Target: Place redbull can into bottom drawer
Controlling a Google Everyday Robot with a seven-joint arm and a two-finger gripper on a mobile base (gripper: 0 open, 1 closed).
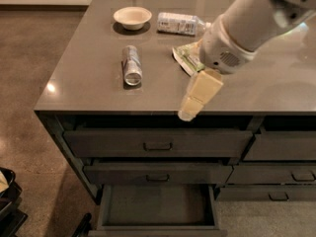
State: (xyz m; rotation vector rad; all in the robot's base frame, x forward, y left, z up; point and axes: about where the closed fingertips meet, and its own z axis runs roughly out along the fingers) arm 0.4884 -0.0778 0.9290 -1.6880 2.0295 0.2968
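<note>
While the redbull can lies on the tabletop, the bottom drawer open below, the gripper, its opening indiscernible, hovers at the front edge; grasp across the can's width.

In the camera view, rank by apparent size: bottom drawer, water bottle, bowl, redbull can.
1. bottom drawer, open and low down.
2. water bottle.
3. bowl and redbull can: too alike to rank.
The gripper hangs over the counter front edge.
</note>
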